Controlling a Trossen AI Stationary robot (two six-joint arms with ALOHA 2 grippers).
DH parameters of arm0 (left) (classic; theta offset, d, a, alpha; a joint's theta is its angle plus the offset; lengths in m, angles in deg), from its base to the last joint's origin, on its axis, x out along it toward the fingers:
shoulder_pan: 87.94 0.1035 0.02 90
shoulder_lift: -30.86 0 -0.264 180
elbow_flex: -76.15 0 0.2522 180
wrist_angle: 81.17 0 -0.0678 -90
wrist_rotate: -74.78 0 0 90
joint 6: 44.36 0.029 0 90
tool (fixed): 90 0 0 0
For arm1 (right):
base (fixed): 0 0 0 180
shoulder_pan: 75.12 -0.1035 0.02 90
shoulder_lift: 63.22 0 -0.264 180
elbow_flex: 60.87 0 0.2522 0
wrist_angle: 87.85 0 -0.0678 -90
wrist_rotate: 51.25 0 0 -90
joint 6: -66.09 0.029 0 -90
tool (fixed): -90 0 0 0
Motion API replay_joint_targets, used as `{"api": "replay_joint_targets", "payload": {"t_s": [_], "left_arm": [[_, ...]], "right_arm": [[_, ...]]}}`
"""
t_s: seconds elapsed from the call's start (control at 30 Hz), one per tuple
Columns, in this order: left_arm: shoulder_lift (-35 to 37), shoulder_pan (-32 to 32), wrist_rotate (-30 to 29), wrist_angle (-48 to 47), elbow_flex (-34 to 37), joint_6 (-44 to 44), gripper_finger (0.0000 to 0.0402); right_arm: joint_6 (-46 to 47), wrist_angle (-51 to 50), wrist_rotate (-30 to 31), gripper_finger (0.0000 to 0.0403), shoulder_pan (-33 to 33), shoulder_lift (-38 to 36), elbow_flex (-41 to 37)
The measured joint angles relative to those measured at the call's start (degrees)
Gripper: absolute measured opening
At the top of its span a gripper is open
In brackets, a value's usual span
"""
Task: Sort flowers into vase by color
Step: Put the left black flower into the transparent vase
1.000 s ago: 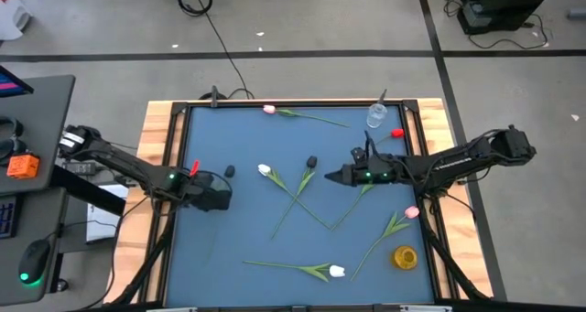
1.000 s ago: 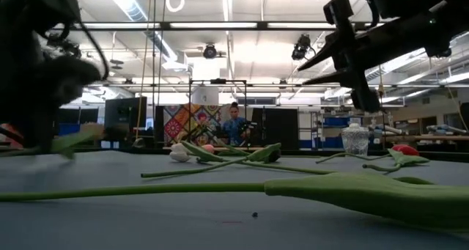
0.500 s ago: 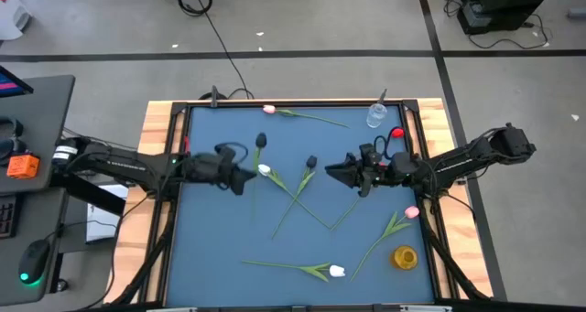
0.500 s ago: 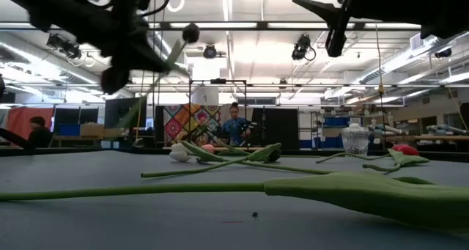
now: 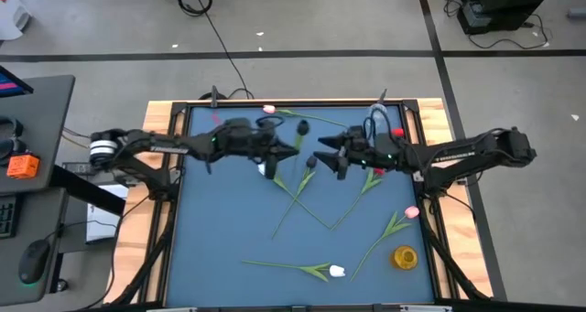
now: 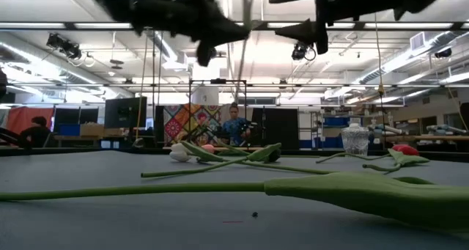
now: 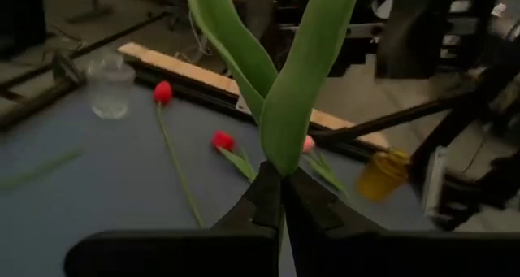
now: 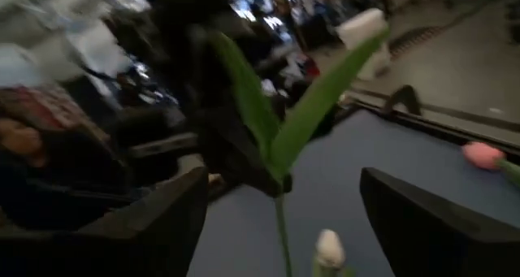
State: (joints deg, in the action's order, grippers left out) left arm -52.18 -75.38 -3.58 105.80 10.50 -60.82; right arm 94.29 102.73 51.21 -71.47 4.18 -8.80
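A black-headed flower [image 5: 302, 127] is in the air over the middle of the table's far half, with my left gripper [image 5: 290, 150] shut on its stem. Its two green leaves [image 7: 296, 90] rise past the fingers. My right gripper [image 5: 322, 155] faces it from the right, open wide. In the right wrist view its fingers [image 8: 166, 220] stand well apart on either side of the leaves [image 8: 284, 139] and touch nothing. Several other flowers lie flat on the blue table [image 5: 229, 230]. Among them are a black one [image 5: 311, 162], a red one [image 5: 396, 133] and a pink one [image 5: 411, 212]. My left gripper pinches the thin stem just below the base of the leaves [image 7: 281, 178] between its two shut fingers. The fingers come level from the table's left and lie across the stem. The flower is lifted clear of the table, leaves and head above the fingers.
A clear glass vase [image 5: 376, 116] stands at the far right and a yellow vase [image 5: 404, 257] at the near right. A pink flower [image 5: 268, 109] lies along the far edge and a white one [image 5: 337, 271] near the front. The table has a raised black rim [image 5: 163, 120].
My left gripper has lifted the black flower off the table. It has carried it toward the right and far edges, to the middle of the table. My right gripper has risen, gone toward the left gripper and opened wider.
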Motion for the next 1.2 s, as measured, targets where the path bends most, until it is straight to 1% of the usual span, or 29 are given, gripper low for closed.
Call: {"api": "replay_joint_targets", "payload": {"t_s": [0.1,0.17,0.27,0.43,0.57,0.63,0.8,0.87,0.97,1.07,1.2], "left_arm": [[-3.16,0.96,0.44,-5.97,-7.36,5.05,0.0013],[-5.04,1.73,1.87,-7.05,-11.11,6.63,0.0013],[-7.40,3.40,5.26,-7.39,-15.27,6.37,0.0013],[-8.93,5.19,6.59,-7.45,-18.31,5.75,0.0013],[-10.73,5.40,8.80,-6.38,-20.09,6.73,0.0013],[-12.54,5.39,9.70,-5.93,-22.20,6.84,0.0013],[-17.34,5.40,11.57,-5.95,-27.39,7.10,0.0014],[-19.21,5.40,11.59,-6.07,-29.20,7.10,0.0014],[-21.61,5.40,12.09,-6.06,-31.89,7.14,0.0014],[-23.45,5.40,13.12,-6.01,-34.36,7.10,0.0014],[-24.72,5.38,13.16,-5.91,-36.66,7.17,0.0014]], "right_arm": [[0.09,-4.28,-0.01,0.0327,1.52,0.00,2.44],[-0.03,-4.56,-0.21,0.0323,2.12,-0.02,3.00],[-1.10,-4.24,-0.57,0.0318,2.75,-0.77,3.15],[-2.57,-4.97,-0.06,0.0309,3.64,-3.10,3.17],[-4.49,-6.50,-0.05,0.0303,4.90,-7.08,3.17],[-5.85,-9.36,0.66,0.0302,5.71,-10.12,3.23],[-6.76,-21.15,3.60,0.0303,7.57,-17.85,3.19],[-6.52,-23.99,3.68,0.0305,7.96,-20.70,3.19],[-6.42,-26.40,2.18,0.0309,8.27,-23.96,3.19],[-6.34,-26.99,-0.03,0.0310,8.47,-24.85,3.19],[-6.72,-26.73,-1.33,0.0310,8.51,-23.02,3.19]]}}
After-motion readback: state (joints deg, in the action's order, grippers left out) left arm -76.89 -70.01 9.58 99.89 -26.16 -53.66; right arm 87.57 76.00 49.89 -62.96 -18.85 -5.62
